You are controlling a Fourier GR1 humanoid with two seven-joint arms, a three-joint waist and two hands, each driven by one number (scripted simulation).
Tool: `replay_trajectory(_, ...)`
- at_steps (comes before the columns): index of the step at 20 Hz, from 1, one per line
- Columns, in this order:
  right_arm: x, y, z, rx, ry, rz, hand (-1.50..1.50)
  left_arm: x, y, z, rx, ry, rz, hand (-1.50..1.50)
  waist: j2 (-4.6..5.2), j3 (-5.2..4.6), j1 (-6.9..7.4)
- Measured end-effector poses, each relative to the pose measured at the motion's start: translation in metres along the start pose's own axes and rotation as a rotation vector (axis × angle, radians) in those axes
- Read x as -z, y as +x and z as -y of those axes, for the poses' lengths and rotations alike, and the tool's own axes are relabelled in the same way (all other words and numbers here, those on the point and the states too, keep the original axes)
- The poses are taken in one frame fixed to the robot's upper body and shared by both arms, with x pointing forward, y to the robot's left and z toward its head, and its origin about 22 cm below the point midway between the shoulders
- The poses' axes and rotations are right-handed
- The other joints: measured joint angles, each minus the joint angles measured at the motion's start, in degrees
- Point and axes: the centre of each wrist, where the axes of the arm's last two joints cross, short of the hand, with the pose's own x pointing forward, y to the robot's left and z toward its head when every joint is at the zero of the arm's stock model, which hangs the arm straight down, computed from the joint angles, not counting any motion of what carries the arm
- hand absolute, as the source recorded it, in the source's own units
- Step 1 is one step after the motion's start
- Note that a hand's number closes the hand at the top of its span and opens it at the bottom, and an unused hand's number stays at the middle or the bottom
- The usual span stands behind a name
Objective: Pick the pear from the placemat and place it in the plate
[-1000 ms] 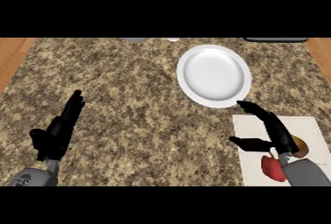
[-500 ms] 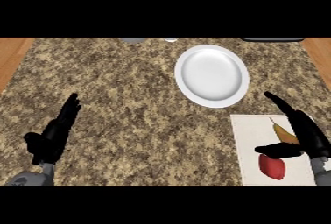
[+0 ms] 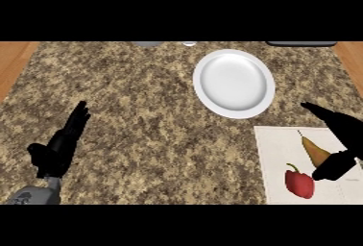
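Resting far left of the placemat (image 3: 276,144), left hand (image 3: 60,146) is open, fingers straight. White plate (image 3: 235,83) sits just beyond the placemat's far-left corner. Pear (image 3: 314,149) lies on the placemat beside a red pepper (image 3: 298,182) — right hand (image 3: 342,139) spread over it, gripping nothing.

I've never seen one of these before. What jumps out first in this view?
The white plate stands out against the speckled counter, toward the back right. In the near right corner lies a pale placemat with a brownish pear and a red pepper; the right robot hand hovers open over the pear. The left robot hand rests open at the near left.
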Motion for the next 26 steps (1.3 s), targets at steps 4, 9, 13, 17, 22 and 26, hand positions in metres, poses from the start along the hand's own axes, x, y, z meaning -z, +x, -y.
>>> replay_trajectory(4, 0.004, 0.002, 0.004, -0.034, 0.081, -0.074, -1.50, -0.004, -0.009, 0.001, -0.007, 0.002, -0.001, 0.00, 0.03, 0.05, -0.07)
replay_trajectory(9, 0.014, 0.012, 0.002, -0.096, 0.128, -0.159, -1.50, -0.001, -0.003, -0.003, -0.001, 0.005, 0.002, 0.00, 0.03, 0.07, 0.00)
replay_trajectory(13, 0.017, 0.010, 0.002, -0.156, 0.167, -0.215, -1.50, -0.003, 0.002, -0.003, -0.002, 0.007, 0.007, 0.00, 0.02, 0.09, -0.09)
replay_trajectory(17, 0.031, 0.002, -0.001, -0.190, 0.205, -0.248, -1.50, -0.001, 0.004, 0.001, -0.005, 0.002, 0.004, 0.00, 0.05, 0.09, 0.00)
replay_trajectory(22, 0.042, -0.004, -0.020, -0.204, 0.234, -0.264, -1.50, -0.003, 0.001, 0.000, -0.004, 0.005, 0.004, 0.00, 0.05, 0.11, -0.04)
replay_trajectory(26, 0.049, -0.010, -0.031, -0.232, 0.246, -0.275, -1.50, 0.000, 0.002, -0.001, -0.006, 0.008, -0.004, 0.00, 0.05, 0.11, -0.10)
